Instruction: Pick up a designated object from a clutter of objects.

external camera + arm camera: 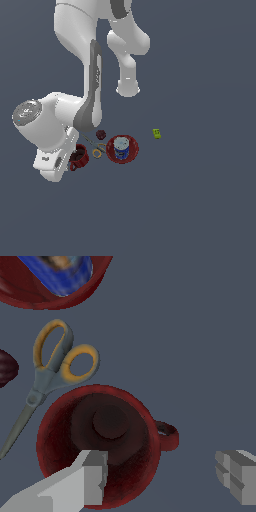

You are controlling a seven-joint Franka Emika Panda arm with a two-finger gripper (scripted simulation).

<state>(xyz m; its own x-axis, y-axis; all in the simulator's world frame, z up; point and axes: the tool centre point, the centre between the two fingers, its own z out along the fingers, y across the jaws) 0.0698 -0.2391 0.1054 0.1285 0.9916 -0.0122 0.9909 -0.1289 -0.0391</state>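
Observation:
The designated object, a small dark-red mug (80, 158) (107, 428) with a dark inside, stands upright on the floor, its handle (168, 436) sticking out sideways. It sits at the edge of the clutter of objects. My gripper (73, 154) (162, 472) is open and low over the mug. In the wrist view one finger (90, 476) reaches over the mug's rim into its opening. The other finger (235, 473) stands outside, beyond the handle, so wall and handle lie between the jaws. Neither finger visibly presses the mug.
Yellow-handled scissors (98, 149) (56, 366) lie close beside the mug. A maroon ball (101, 134) (6, 368) sits past them. A red bowl holds a blue-white can (121, 148) (60, 273). A lime-green block (157, 133) lies apart, toward the exterior view's right.

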